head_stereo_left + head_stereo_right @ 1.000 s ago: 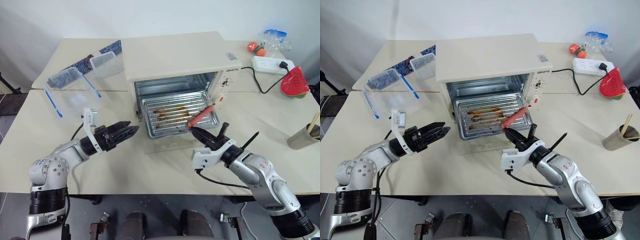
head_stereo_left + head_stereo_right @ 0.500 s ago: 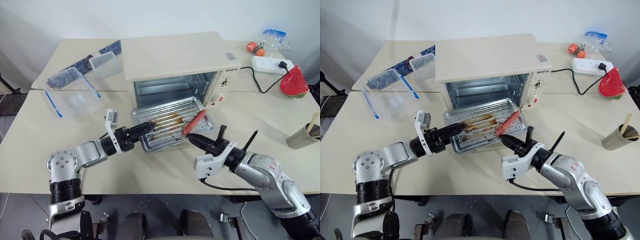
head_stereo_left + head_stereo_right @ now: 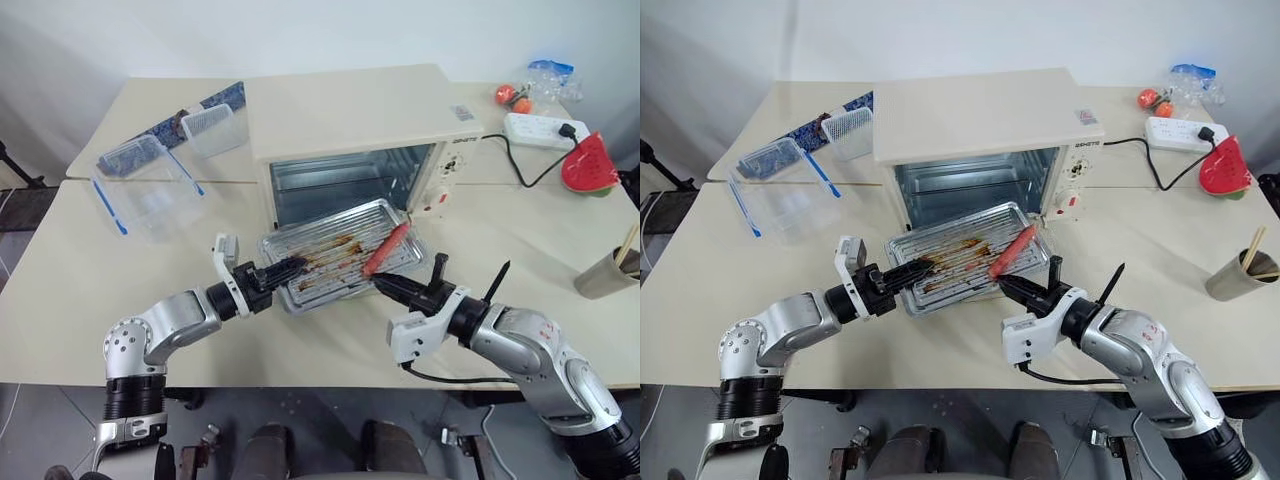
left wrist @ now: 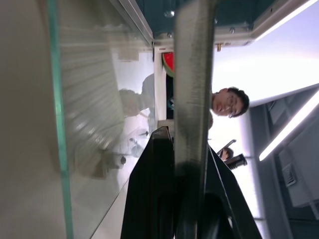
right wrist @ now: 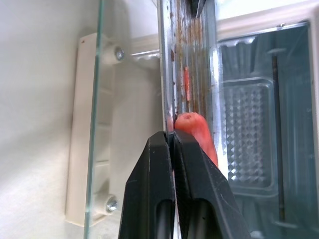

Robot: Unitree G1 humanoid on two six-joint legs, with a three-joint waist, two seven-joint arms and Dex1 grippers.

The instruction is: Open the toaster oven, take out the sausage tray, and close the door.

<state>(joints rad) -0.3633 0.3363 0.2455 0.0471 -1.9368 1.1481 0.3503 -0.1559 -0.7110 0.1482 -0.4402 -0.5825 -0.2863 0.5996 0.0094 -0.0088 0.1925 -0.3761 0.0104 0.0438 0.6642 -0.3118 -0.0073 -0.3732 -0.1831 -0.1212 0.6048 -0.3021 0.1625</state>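
With both grippers clamped on the sausage tray (image 3: 338, 247), left gripper (image 3: 296, 266) on its left rim, right gripper (image 3: 384, 283) on the front rim, the tray hangs outside the toaster oven (image 3: 355, 135) over the lowered door (image 5: 94, 74). Judgement: keep it level, lest the sausage (image 3: 386, 249) roll. Right wrist view shows the door's handle (image 5: 94, 129); head views don't.
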